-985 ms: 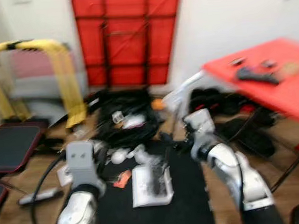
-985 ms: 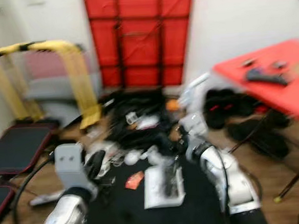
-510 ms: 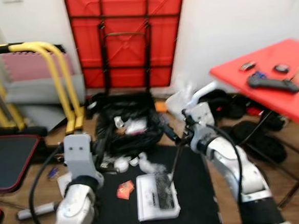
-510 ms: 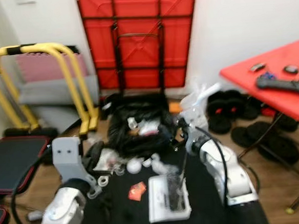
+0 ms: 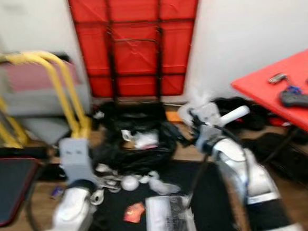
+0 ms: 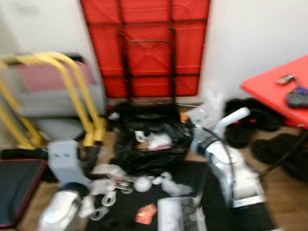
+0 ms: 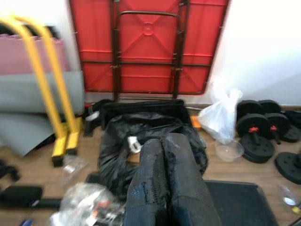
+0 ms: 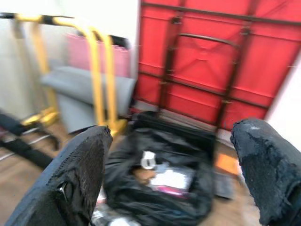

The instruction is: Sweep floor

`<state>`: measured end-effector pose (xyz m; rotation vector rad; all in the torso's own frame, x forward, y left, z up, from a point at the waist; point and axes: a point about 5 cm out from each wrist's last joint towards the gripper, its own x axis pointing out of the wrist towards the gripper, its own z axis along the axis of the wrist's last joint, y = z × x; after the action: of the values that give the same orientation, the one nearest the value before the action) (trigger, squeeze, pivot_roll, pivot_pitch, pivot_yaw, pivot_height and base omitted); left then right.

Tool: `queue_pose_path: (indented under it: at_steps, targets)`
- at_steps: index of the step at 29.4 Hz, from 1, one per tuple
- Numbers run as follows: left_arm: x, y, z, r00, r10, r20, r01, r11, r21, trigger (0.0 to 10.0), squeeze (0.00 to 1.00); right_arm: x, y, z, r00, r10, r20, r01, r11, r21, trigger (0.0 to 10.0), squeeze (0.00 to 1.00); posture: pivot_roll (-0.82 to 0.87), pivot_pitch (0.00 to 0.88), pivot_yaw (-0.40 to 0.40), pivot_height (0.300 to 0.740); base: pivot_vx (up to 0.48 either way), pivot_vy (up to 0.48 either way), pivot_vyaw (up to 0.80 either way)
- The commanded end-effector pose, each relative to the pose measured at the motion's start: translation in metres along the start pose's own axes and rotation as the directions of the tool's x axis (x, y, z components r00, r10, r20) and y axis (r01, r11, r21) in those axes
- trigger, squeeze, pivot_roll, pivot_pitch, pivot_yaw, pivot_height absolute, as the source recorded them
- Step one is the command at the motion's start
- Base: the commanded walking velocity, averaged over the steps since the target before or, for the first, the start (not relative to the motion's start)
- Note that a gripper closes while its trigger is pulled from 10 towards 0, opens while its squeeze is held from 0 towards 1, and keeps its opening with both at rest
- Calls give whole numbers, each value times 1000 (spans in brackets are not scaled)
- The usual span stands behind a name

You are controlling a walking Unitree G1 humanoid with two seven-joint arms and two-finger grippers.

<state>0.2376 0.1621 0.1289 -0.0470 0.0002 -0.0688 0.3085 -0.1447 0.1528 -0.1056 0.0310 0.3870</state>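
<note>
A white package is lying flat on the mat (image 5: 208, 178), at its near edge, with dark wrapping on its right part. A red scrap (image 5: 133, 213) is lying on the mat just beside the package. Pale bits of litter (image 5: 129, 183) are clustering along the mat's far edge, so most of the sweeping seems to be waiting.

A thin dark rod (image 5: 197, 178) is slanting down to the mat beside the package, under the right arm. The blur is hiding whether it is a broom shaft. A white handle (image 5: 233, 113) is sticking out near that arm's wrist.

The right end effector (image 8: 171, 136) is hanging above the mat's far edge with its fingers spread wide and nothing between them. The left end effector (image 7: 163, 143) is pointing past the mat with its fingers pressed together, gripping nothing that can be seen.

An open black bag (image 5: 140, 143) is slumping just beyond the mat, likely serving as the rubbish sack. Behind it a red panel (image 5: 135, 37) is leaning against the white wall. A yellow frame (image 5: 62, 90) is standing to the mat's left and a red counter (image 5: 292, 92) to its right. The wood floor (image 7: 244, 172) is showing around the mat, with weights (image 7: 254, 125) crowding it under the counter.
</note>
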Motion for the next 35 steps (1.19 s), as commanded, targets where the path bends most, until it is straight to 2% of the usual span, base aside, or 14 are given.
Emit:
queue_pose_path:
  at_steps: [1,9,19,20,21,22,28,29,35]
  targets:
    - [1,-5,-1,1000,-22,2,22,1000,-2,10000,0,-1,-7,-4,999,-40,-26,39,999,-15,10000,0,-97,0,-41,740,356,0,0]
    - [1,-5,-3,1000,-3,-1,3,998,-70,10000,0,-1,1,4,998,60,8,-60,998,-4,10000,0,-102,0,-39,710,45,0,0]
    - [0,1,-4,1000,5,-3,-5,998,-63,10000,0,-1,0,5,998,65,10,-65,998,-1,10000,0,-104,0,-31,680,0,0,0]
    - [-1,2,-4,1000,8,2,-7,998,-63,3255,0,-1,0,7,998,64,18,-64,998,0,10000,0,-104,0,-29,675,0,0,0]
    - [-1,2,-4,1000,8,2,-7,998,-63,3255,0,-1,0,7,998,64,18,-64,998,0,10000,0,-104,0,-29,675,0,0,0]
    - [-2,2,-4,1000,6,6,-5,998,-66,0,0,-1,0,9,997,67,29,-67,998,3,10000,0,-104,0,-27,670,0,0,0]
    - [-3,4,-4,1000,11,5,-11,998,-59,0,0,-3,4,16,991,117,66,-117,993,7,10000,0,-105,0,-25,655,0,0,0]
    - [-2,6,-4,1000,22,-2,-22,999,-48,10000,0,-3,5,17,989,130,71,-131,991,7,10000,0,-107,0,-24,650,0,0,0]
    - [-1,9,-4,999,32,-6,-32,999,-40,10000,0,-4,4,13,992,119,47,-119,993,-8,10000,0,-108,0,-24,630,0,0,0]
